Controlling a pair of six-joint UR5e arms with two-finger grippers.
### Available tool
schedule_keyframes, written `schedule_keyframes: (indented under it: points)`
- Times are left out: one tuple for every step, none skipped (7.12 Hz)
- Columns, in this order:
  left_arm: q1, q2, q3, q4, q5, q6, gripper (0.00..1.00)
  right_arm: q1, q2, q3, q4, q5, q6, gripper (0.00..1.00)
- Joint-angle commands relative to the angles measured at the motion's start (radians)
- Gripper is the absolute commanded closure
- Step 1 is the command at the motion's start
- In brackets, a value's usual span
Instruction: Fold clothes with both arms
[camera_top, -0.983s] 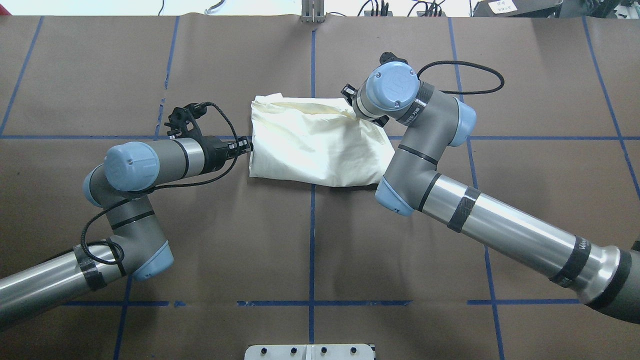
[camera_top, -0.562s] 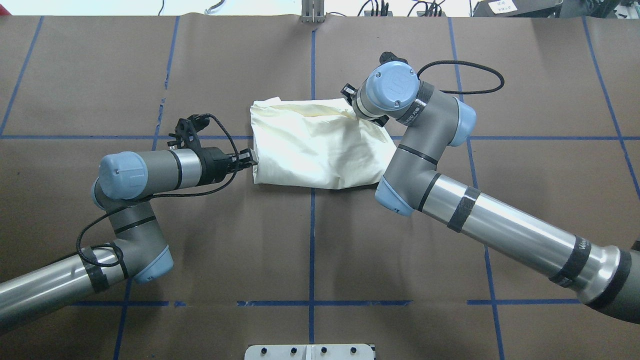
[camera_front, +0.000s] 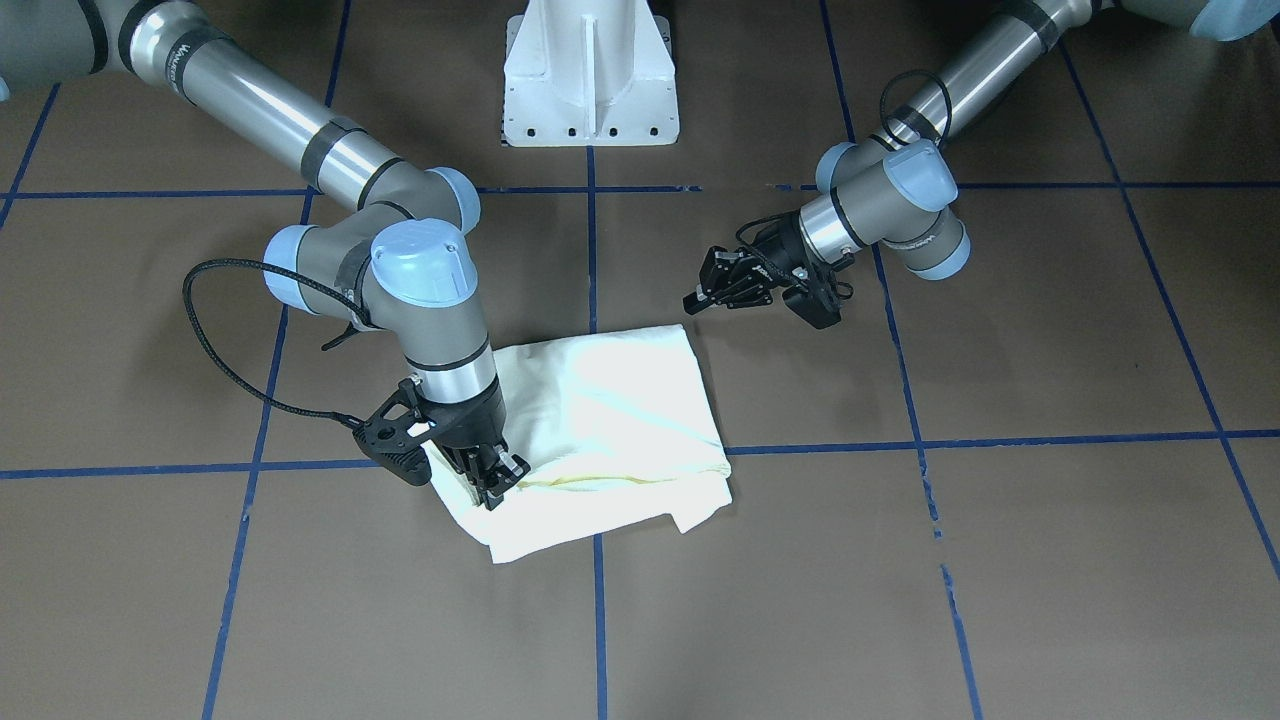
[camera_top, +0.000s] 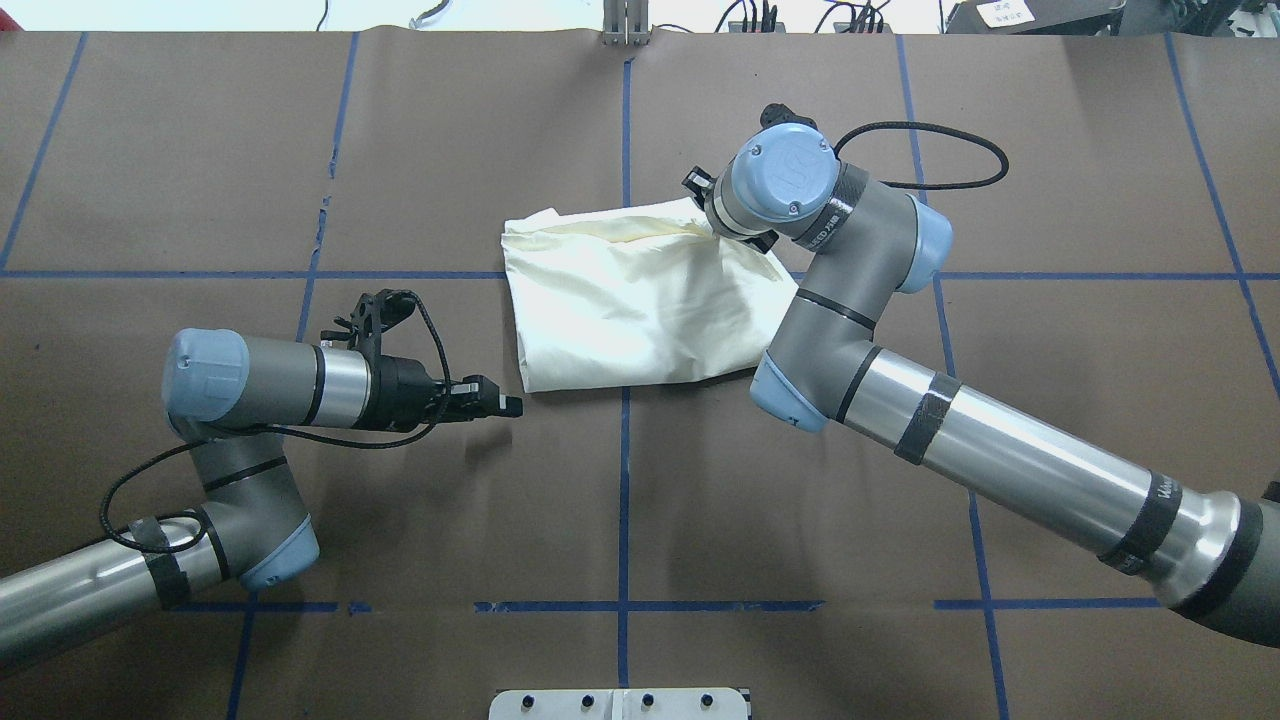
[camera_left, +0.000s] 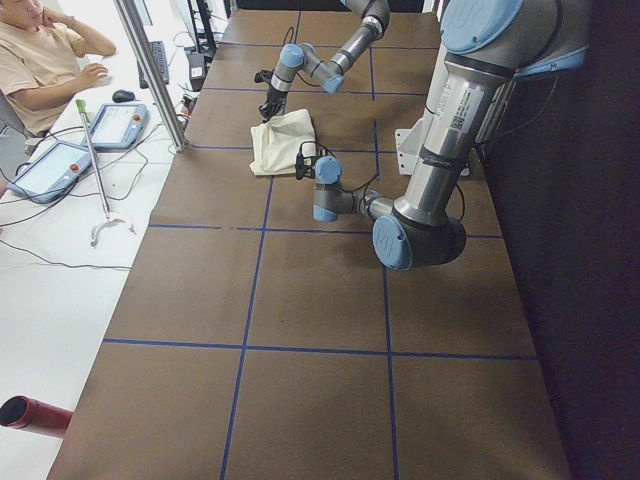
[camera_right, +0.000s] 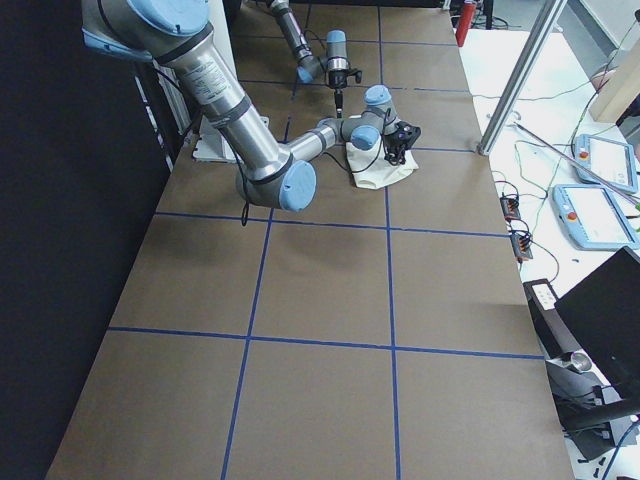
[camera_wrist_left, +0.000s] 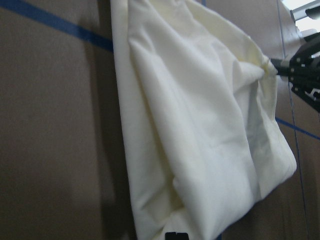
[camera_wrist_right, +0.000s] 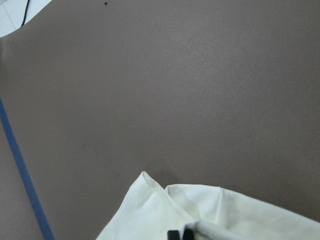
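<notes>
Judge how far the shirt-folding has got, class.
Done: the shirt lies in a compact layered bundle, sleeves out of sight. In hand: the right tool pinches its far corner; the left tool hangs clear of the cloth. Left: edges look skewed and rumpled, so squaring up, perhaps another fold.

Seen from overhead: T-shirt mid-desk; right gripper on its 1 o'clock corner; left gripper apart, 8 o'clock.
</notes>
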Motion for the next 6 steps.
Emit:
schedule_keyframes:
  points:
    - [0.005,0.003,-0.049,-0.001,-0.016,-0.019,1.0,0.001,-0.001,-0.001,0.0,-0.001,0.001,1.0]
    - [-0.019,-0.013,-0.06,0.008,0.013,-0.057,1.0,0.001,-0.003,-0.003,0.0,-0.004,0.001,1.0]
    - [-0.05,-0.062,-0.056,0.047,0.074,-0.086,1.0,0.001,-0.003,-0.004,0.0,-0.004,0.0,1.0]
    - [-0.047,-0.093,-0.051,0.135,0.12,-0.083,1.0,0.001,-0.001,-0.004,-0.002,-0.004,0.001,1.0]
    - [-0.044,-0.127,-0.016,0.175,0.13,-0.082,1.0,0.001,-0.003,-0.003,-0.002,-0.004,0.0,1.0]
    - [-0.044,-0.164,0.054,0.177,0.135,-0.08,1.0,0.002,-0.003,-0.003,-0.002,-0.004,-0.002,1.0]
